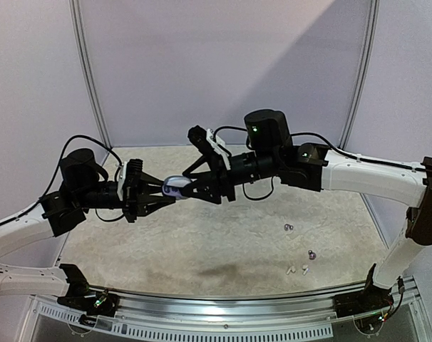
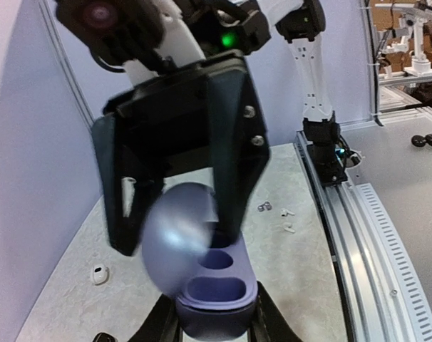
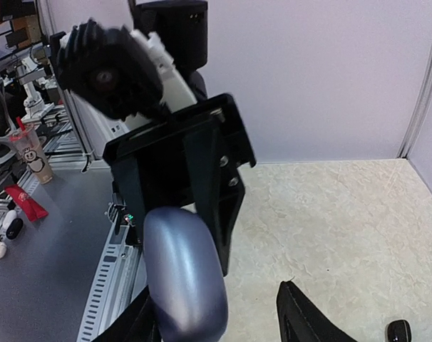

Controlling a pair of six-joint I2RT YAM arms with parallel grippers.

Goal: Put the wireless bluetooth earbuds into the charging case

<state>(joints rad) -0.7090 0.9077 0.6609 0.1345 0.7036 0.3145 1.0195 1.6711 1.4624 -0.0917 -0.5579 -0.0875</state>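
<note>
Clamped on the open charging case (image 2: pixel 216 303) with the left gripper (image 1: pixel 165 191). Spread apart beside its blurred lid (image 2: pixel 177 242) with the right gripper (image 1: pixel 192 190). Well apart on the table (image 1: pixel 202 256), tiny earbuds (image 1: pixel 299 269), barely legible.

— What's the case (image 2: pixel 216 303) like?
— Smooth, glossy plastic, catching the light.
— And your fingers (image 3: pixel 305 317)?
— Mine look like matt black plastic; the table (image 1: pixel 223 242) under me is matt, mottled like stone.
</note>
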